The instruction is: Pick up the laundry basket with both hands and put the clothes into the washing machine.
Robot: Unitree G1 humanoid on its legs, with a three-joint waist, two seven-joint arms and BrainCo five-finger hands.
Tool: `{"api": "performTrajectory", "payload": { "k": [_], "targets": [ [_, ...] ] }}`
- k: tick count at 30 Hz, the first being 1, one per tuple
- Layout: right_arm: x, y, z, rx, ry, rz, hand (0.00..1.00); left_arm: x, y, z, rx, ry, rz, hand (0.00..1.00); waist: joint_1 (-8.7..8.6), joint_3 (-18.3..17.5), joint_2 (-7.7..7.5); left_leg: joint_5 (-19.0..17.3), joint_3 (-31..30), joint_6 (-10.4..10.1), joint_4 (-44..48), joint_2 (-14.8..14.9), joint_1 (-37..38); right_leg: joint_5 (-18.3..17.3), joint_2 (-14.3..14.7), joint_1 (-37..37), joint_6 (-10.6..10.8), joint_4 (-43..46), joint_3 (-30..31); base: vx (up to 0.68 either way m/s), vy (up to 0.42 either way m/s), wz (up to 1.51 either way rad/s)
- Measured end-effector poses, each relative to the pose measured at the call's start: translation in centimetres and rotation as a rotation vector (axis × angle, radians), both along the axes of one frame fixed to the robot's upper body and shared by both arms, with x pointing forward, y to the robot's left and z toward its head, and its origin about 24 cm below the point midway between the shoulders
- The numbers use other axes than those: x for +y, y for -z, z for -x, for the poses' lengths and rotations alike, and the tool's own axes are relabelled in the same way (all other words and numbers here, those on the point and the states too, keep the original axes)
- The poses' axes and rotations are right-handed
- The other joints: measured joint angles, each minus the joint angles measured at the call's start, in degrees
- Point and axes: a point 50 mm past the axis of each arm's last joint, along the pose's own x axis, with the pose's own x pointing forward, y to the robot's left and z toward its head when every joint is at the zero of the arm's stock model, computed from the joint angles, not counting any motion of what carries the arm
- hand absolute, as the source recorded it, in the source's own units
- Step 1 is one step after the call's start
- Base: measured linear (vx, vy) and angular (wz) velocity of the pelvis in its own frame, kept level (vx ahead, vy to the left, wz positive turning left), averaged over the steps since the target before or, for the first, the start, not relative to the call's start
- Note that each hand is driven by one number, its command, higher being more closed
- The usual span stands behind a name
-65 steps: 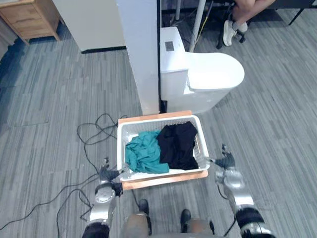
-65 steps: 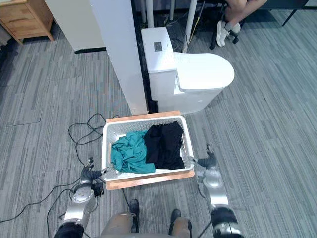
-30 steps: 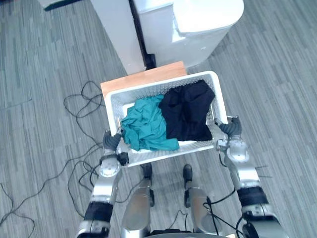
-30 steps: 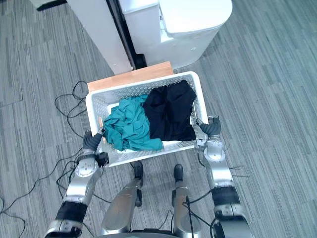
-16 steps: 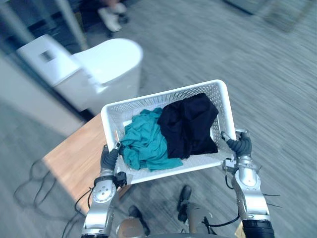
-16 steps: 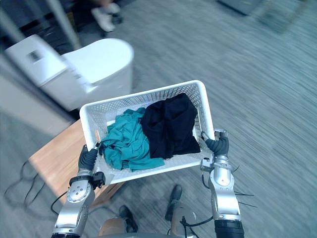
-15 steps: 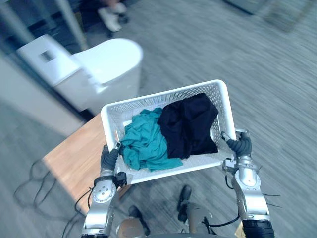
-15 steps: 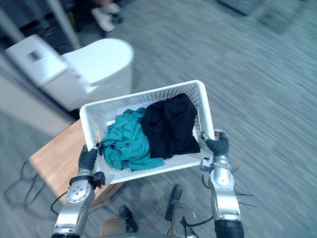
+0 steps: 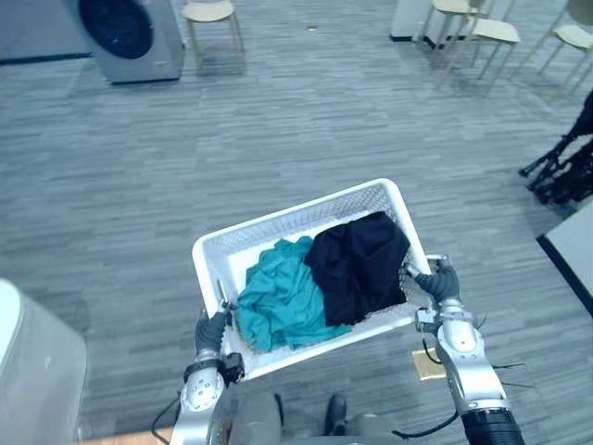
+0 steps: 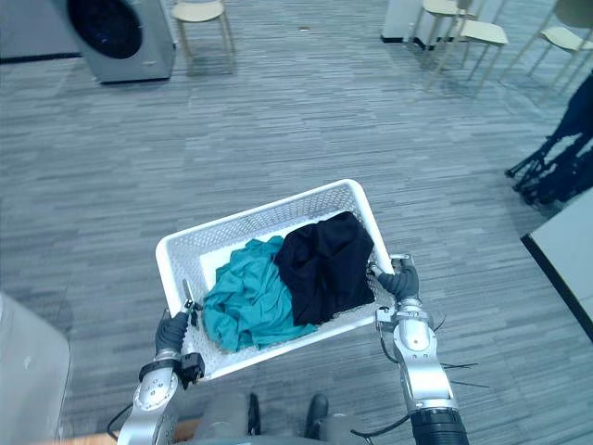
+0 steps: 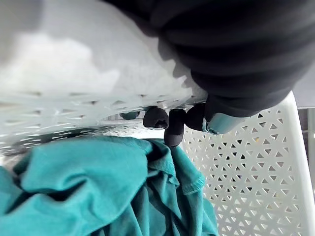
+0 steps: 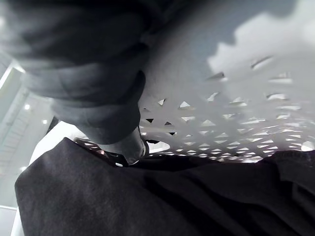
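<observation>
Since the earlier frames the laundry basket (image 9: 296, 211) has come up off the wooden board beside the toilet, and the robot's view has swung round to open grey floor (image 9: 306, 120). The basket is now carried clear of the floor between the two hands, skewed, its left end nearer the robot. The left hand (image 9: 209, 332) is curled over the rim at the basket's left end; the left wrist view shows its dark tips hooked over the perforated wall. The right hand (image 9: 443, 281) is closed round the right end in the same way. Inside, a teal garment (image 9: 278, 297) lies on the left, touching a black garment (image 9: 357, 264) on the right. The washing machine (image 9: 130, 37), dark round door facing the room, stands well apart at the far left. Pale chairs (image 9: 486, 32) stand along the far side
</observation>
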Motion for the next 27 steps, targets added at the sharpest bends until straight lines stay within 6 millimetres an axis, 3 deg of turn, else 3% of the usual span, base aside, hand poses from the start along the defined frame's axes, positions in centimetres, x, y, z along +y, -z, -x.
{"api": "performTrajectory", "payload": {
  "k": [1,3,4,5,6,7,8,9,10,11,13,15,16,17,18,19,20,21,22,23,24,25,26,27],
  "targets": [
    [0.2,0.4,0.3,0.013,-0.002,-0.008,1.00,0.2,0.1,0.2,0.007,-0.002,-0.006,1.00,0.32,-0.7,-0.67,2.7,0.6,1.3,-3.0,-1.5,1.7,-0.4,-0.3,1.2,1.1,-1.7,2.3,0.35,0.180,-0.33],
    [-0.1,0.0,0.1,-0.004,0.009,0.002,1.00,0.0,-0.5,-0.4,-0.026,0.007,-0.004,1.00,-0.09,-0.7,-0.08,0.1,1.1,0.8,3.7,-1.8,-1.9,-0.9,-1.8,1.5,2.7,-2.1,3.3,0.44,0.293,0.28],
    [-0.1,0.2,0.1,0.004,0.012,0.001,1.00,-0.1,-0.3,-0.2,-0.015,0.004,0.002,1.00,0.06,-0.8,-0.05,-2.3,3.4,4.7,5.3,-2.0,-1.0,-2.3,-2.6,2.7,4.7,-1.1,2.9,0.52,0.398,0.38],
    [0.0,0.4,0.2,0.010,0.013,-0.001,1.00,-0.1,-0.1,0.1,-0.004,0.000,0.001,1.00,0.24,-1.0,-0.56,-3.5,3.7,7.0,4.5,-2.9,0.6,-3.9,-3.6,2.7,6.0,1.2,3.0,0.44,0.298,0.28],
    [0.3,0.9,0.6,0.031,0.007,-0.005,1.00,0.1,0.3,0.8,0.021,-0.003,-0.003,1.00,0.39,-1.8,-2.15,-4.8,4.2,9.0,3.7,-5.1,2.7,-8.1,-5.9,0.8,7.8,9.4,3.4,0.57,0.269,0.39],
    [0.4,1.3,0.8,0.047,0.011,-0.008,1.00,0.2,0.5,1.0,0.034,0.003,-0.011,1.00,0.27,-2.2,-2.94,-6.2,4.0,10.3,3.1,-7.2,4.5,-11.1,-8.5,-4.4,12.1,24.2,4.8,0.48,0.189,0.52],
    [0.4,1.8,0.8,0.062,0.022,-0.019,1.00,0.4,0.6,1.0,0.041,0.010,-0.022,1.00,0.10,-2.1,-3.78,-6.9,3.7,11.0,2.2,-8.9,6.7,-10.8,-10.9,-8.6,16.3,36.8,6.0,0.60,0.188,0.54],
    [0.5,2.4,1.0,0.086,0.028,-0.031,1.00,0.6,0.7,1.1,0.053,0.023,-0.038,1.00,-0.05,-2.0,-4.36,-7.5,3.2,11.6,0.7,-10.6,9.7,-10.4,-13.4,-11.9,16.6,46.8,6.1,0.54,0.092,0.41],
    [0.7,3.2,1.2,0.120,0.035,-0.043,1.00,0.7,0.9,1.4,0.072,0.036,-0.052,1.00,-0.42,-2.0,-4.31,-7.7,2.6,12.0,-2.4,-11.7,14.6,-11.1,-15.5,-14.4,12.8,55.3,5.1,0.55,0.061,0.36],
    [0.8,3.4,1.2,0.129,0.033,-0.042,1.00,0.8,1.0,1.7,0.082,0.036,-0.055,1.00,-1.12,-2.0,-3.50,-7.8,1.6,12.1,-5.4,-11.7,18.1,-12.0,-16.0,-16.0,9.4,57.1,3.0,0.45,0.023,0.27],
    [0.7,3.4,1.3,0.129,0.033,-0.041,1.00,0.8,0.9,1.6,0.076,0.047,-0.062,1.00,-2.32,-2.3,-2.60,-7.8,0.0,12.1,-10.6,-10.9,23.0,-13.8,-15.9,-20.2,5.4,53.5,-0.9,0.60,-0.028,0.26],
    [0.2,3.2,1.3,0.122,0.047,-0.039,1.00,0.4,0.7,1.1,0.064,0.077,-0.066,1.00,-3.34,-2.1,-1.86,-8.0,-2.0,11.8,-14.6,-9.3,26.9,-13.9,-13.5,-25.6,4.3,44.4,-2.0,0.60,-0.100,0.32],
    [-0.3,3.2,1.4,0.121,0.061,-0.042,1.00,0.0,0.6,0.5,0.052,0.107,-0.061,1.00,-4.44,-1.5,-0.48,-8.5,-2.9,10.7,-16.3,-7.0,29.1,-10.2,-10.5,-27.5,4.9,32.7,-1.8,0.56,-0.148,0.47],
    [-0.7,3.3,1.7,0.128,0.082,-0.045,1.00,-0.3,0.5,-0.1,0.045,0.129,-0.065,1.00,-5.18,-1.4,-0.81,-8.5,-2.9,9.1,-17.2,-6.4,31.3,-3.3,-9.4,-28.5,6.8,17.6,-1.1,0.57,-0.164,0.50],
    [-0.8,3.4,1.8,0.131,0.086,-0.045,1.00,-0.4,0.5,-0.3,0.045,0.136,-0.068,1.00,-5.60,-1.6,-1.54,-8.7,-3.1,8.4,-17.5,-6.6,32.6,0.0,-9.3,-29.2,7.7,12.2,-0.5,0.63,-0.210,0.42],
    [-1.0,3.4,2.0,0.132,0.092,-0.041,1.00,-0.6,0.6,-0.3,0.049,0.148,-0.074,1.00,-6.40,-1.8,-2.35,-10.1,-3.3,5.8,-17.9,-6.8,35.7,3.7,-9.4,-30.0,7.1,5.7,0.9,0.71,-0.255,0.36],
    [-1.4,3.6,2.5,0.140,0.104,-0.034,1.00,-0.9,0.9,-0.3,0.061,0.158,-0.069,1.00,-6.96,-2.1,-2.25,-10.9,-4.5,4.6,-17.9,-6.3,39.6,11.2,-9.1,-30.0,5.4,6.7,2.7,0.75,-0.264,0.32],
    [-1.7,3.6,2.6,0.145,0.111,-0.029,1.00,-1.2,1.1,-0.3,0.067,0.158,-0.062,1.00,-7.19,-2.6,-0.83,-10.9,-5.1,4.6,-17.0,-5.3,40.4,13.7,-8.5,-30.4,4.3,9.8,2.8,0.94,-0.286,0.28],
    [-2.4,3.6,2.9,0.152,0.131,-0.015,1.00,-1.9,1.1,-0.4,0.066,0.167,-0.058,1.00,-7.45,-3.4,2.64,-9.2,-6.4,1.9,-9.1,-1.7,38.5,14.1,-6.2,-31.2,2.7,17.0,1.2,0.79,-0.240,0.16],
    [-2.6,3.6,3.0,0.152,0.137,-0.013,1.00,-2.2,1.0,-0.5,0.061,0.170,-0.052,1.00,-7.34,-3.3,3.33,-7.3,-6.4,0.0,-4.0,-0.6,37.0,12.4,-5.5,-31.0,1.3,19.6,-0.1,0.76,-0.265,0.13],
    [-2.6,3.5,2.9,0.148,0.135,-0.013,1.00,-2.3,1.0,-0.6,0.057,0.170,-0.045,1.00,-7.29,-2.6,4.06,-1.7,-6.2,-1.2,5.9,0.9,33.1,8.4,-4.3,-29.4,0.1,22.3,-1.0,0.58,-0.256,0.08],
    [-2.5,3.4,3.2,0.144,0.134,-0.011,1.00,-2.3,1.1,-0.4,0.065,0.164,-0.039,1.00,-7.11,-2.0,4.85,13.8,-6.1,-4.1,20.0,3.2,26.9,4.8,-3.2,-25.0,-0.6,22.4,-1.6,0.71,-0.281,0.10],
    [-2.6,3.1,3.6,0.137,0.144,-0.008,1.00,-2.4,1.1,-0.2,0.066,0.164,-0.035,1.00,-5.99,-1.9,5.25,14.3,-5.0,-4.1,34.7,6.5,19.4,2.1,-1.8,-20.4,-1.8,21.3,-2.3,0.82,-0.291,0.06],
    [-2.6,2.9,3.7,0.128,0.150,-0.006,1.00,-2.5,1.0,-0.2,0.062,0.166,-0.034,1.00,-5.28,-1.8,5.19,11.6,-3.3,-2.8,41.0,8.0,15.6,0.9,-1.0,-17.7,-2.1,20.5,-2.4,0.80,-0.248,0.01]
  ]
}}
